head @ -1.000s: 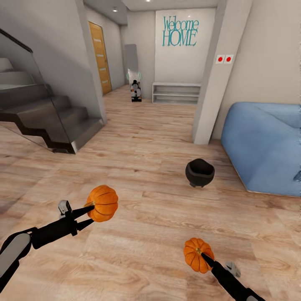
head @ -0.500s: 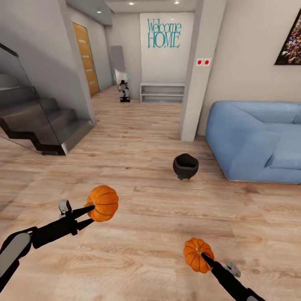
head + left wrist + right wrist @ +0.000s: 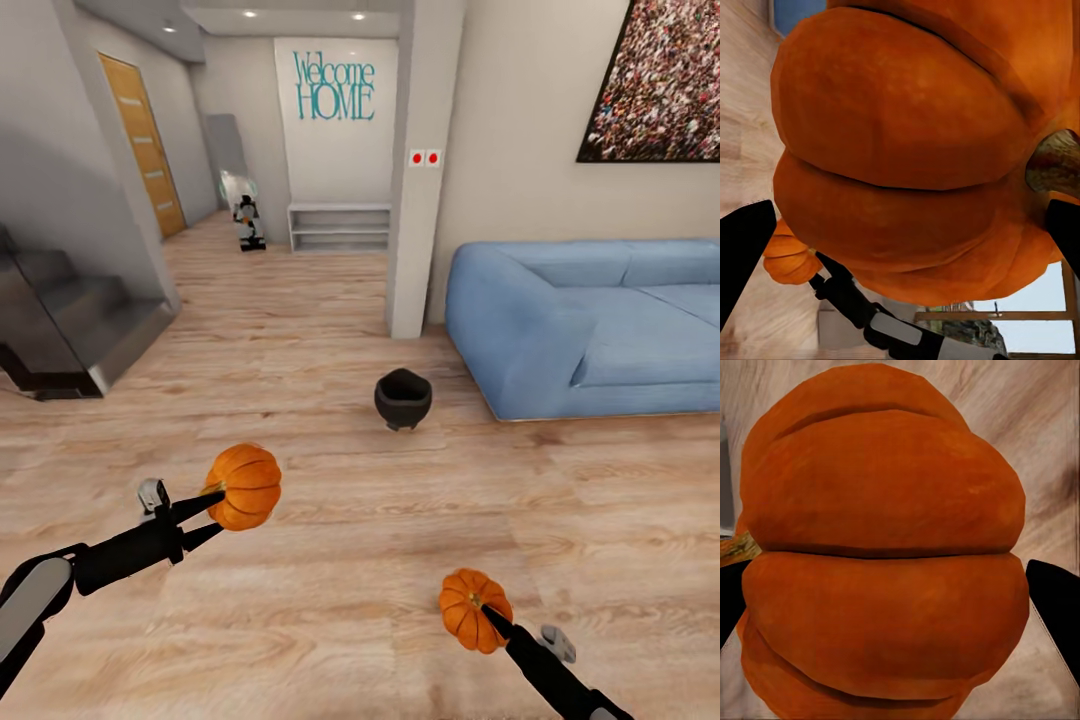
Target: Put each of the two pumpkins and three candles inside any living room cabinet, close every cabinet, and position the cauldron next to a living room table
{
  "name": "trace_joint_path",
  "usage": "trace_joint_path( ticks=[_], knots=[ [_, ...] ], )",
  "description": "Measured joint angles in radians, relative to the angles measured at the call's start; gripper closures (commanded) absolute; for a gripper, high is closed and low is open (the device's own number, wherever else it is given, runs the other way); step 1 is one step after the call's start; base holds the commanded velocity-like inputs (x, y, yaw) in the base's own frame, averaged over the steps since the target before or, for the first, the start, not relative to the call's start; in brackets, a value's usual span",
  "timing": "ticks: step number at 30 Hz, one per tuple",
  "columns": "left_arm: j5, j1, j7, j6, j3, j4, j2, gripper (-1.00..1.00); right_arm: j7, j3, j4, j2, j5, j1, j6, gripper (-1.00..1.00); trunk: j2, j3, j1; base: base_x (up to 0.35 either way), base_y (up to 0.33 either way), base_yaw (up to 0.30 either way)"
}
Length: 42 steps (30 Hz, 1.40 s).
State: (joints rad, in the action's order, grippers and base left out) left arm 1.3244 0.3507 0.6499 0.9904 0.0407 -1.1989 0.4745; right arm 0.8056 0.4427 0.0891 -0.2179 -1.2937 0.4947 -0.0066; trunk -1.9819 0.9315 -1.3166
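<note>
both ribbed orange pumpkins [image 3: 245, 486] clamped, matte round cauldron [image 3: 403, 398]

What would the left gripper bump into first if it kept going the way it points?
Probably nothing soon. The left gripper, holding a pumpkin, points over bare wood floor; the sofa lies far off that way, though depth is unclear.

Pale wood-plank floor [image 3: 330, 560] with visible grain and a faint satin sheen. Matt black, smooth-skinned cauldron [image 3: 403, 398]. Soft-looking blue cloth on the sofa [image 3: 590, 330]. Ribbed, dull orange rind on the larger pumpkin [image 3: 245, 486] and the smaller pumpkin [image 3: 474, 610], finely mottled up close, with a rough brownish stem [image 3: 1055, 162]. Matt black left end effector [image 3: 212, 512] and right end effector [image 3: 490, 617]. Warm wood-veneer door [image 3: 145, 145].
</note>
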Motion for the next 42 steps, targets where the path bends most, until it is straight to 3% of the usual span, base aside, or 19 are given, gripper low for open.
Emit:
trace_joint_path(
  ticks=[17,18,27,42],
  knots=[
    [0.003,0.0,0.0,0.001,-0.003,0.002,0.0,1.0,-0.001,-0.006,0.0,0.0,-0.002,0.0,0.0,1.0,0.119,-0.062,0.065,0.0,0.0,-0.26],
    [0.014,0.0,0.0,0.005,-0.004,0.002,0.0,1.0,-0.001,-0.008,0.0,0.0,-0.003,0.0,0.0,1.0,0.119,-0.062,0.065,0.0,0.0,-0.049],
    [0.005,0.0,-0.001,0.003,-0.006,0.005,0.001,1.0,-0.001,-0.007,-0.002,0.0,-0.004,0.0,-0.001,1.0,0.119,-0.064,0.065,-0.024,0.0,-0.075],
    [-0.001,0.0,-0.001,0.001,-0.008,0.01,0.0,1.0,-0.002,-0.005,-0.007,0.0,-0.004,0.0,-0.002,1.0,0.119,-0.079,0.065,-0.322,0.0,-0.236]
  ],
)
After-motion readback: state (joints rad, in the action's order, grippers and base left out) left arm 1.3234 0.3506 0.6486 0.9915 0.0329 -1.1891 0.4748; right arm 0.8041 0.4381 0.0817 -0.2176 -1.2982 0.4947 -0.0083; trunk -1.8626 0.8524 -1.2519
